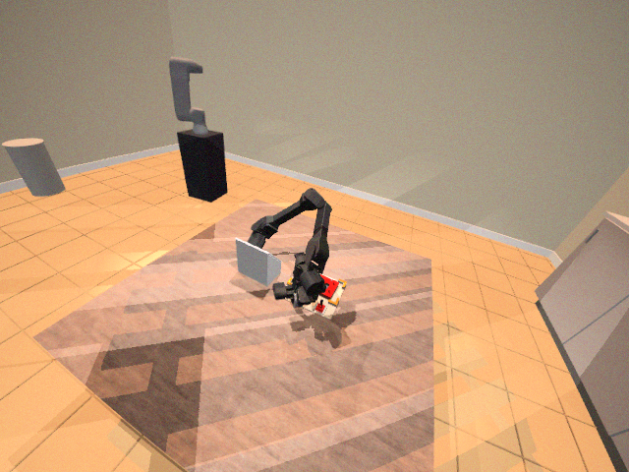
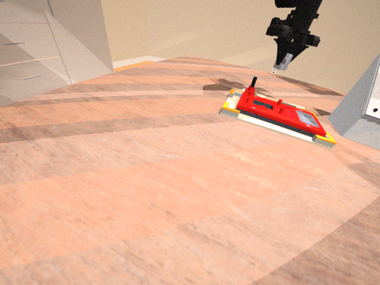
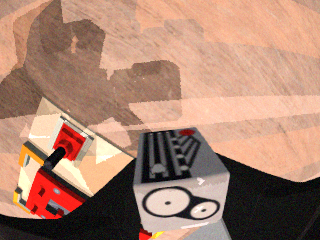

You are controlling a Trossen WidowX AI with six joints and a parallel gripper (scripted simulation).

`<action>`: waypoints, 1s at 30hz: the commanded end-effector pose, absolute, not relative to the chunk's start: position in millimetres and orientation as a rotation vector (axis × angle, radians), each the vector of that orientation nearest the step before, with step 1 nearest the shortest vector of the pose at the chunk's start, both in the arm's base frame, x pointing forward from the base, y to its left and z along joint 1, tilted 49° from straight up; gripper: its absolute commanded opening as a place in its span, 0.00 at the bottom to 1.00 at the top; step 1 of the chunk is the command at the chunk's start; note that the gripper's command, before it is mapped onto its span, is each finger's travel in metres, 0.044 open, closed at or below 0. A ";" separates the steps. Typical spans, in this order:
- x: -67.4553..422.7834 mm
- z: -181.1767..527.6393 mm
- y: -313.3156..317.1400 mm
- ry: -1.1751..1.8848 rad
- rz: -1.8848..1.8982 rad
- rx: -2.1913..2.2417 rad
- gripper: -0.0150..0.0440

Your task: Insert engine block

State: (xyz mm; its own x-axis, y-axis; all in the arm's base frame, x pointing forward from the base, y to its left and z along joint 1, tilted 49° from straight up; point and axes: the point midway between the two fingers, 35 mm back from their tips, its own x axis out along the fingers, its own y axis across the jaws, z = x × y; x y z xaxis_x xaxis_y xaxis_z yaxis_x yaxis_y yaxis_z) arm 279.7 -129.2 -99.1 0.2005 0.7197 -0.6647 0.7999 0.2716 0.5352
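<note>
My gripper is shut on the grey engine block, which has a ribbed top and two round marks on its end face. It hangs in the air well above the table, beyond the far end of the red car body. The car body lies flat on a white baseplate with yellow corners. A dark rectangular opening shows in the car's top. A black lever stands on a red mount at the plate's far end.
A grey slanted box stands close to the plate, at the arm's base. A black pedestal, a grey cylinder and a cabinet stand farther off on the floor.
</note>
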 end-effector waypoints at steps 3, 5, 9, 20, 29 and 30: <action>280.5 -106.8 -119.8 1.538 -0.103 1.479 0.25; 281.2 -109.0 -117.3 1.538 -0.102 1.479 0.25; 282.7 -113.9 -111.7 1.538 -0.102 1.480 0.25; 286.6 -126.4 -97.5 1.538 -0.101 1.480 0.25; 290.0 -137.6 -84.9 1.538 -0.100 1.481 0.25; 290.3 -138.5 -83.8 1.538 -0.100 1.481 0.25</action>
